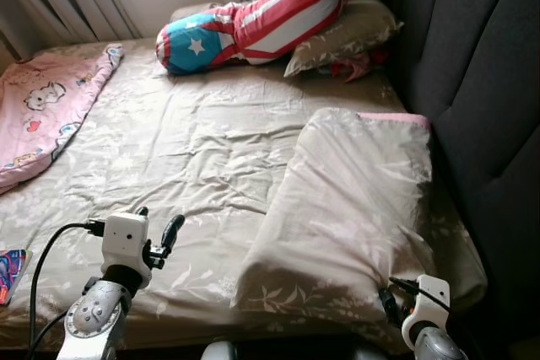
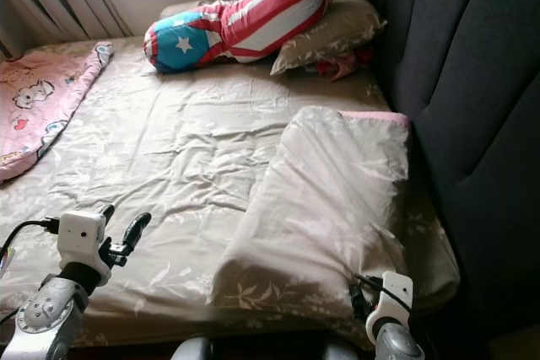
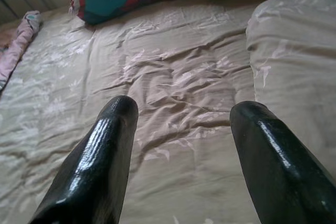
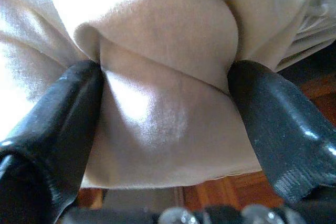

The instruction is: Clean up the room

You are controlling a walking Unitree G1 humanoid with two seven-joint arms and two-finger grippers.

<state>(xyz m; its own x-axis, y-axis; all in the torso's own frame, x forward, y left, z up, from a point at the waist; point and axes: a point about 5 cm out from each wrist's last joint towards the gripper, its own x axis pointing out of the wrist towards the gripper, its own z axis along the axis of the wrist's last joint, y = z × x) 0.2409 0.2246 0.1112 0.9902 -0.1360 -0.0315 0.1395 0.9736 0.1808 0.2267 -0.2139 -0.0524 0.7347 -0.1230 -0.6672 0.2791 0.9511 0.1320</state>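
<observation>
1. The left gripper [image 1: 160, 238] is hovering high on the robot's left, fingers [image 3: 105, 150] spread apart.
2. The right gripper [image 4: 168, 124] is pinching fabric (bunched between both fingers [image 4: 273, 124]).

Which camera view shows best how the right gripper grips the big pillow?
The right wrist view: its two fingers pinch a fold of the pillow between them. The eye views show the whole pillow, with the right gripper at its near corner.

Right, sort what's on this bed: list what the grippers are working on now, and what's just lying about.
In hand:
- beige pillow, its near corner pinched by the right gripper
- left gripper, open above the bedsheet

Lying about:
- striped star bolster
- pink blanket
- far pillow
</observation>
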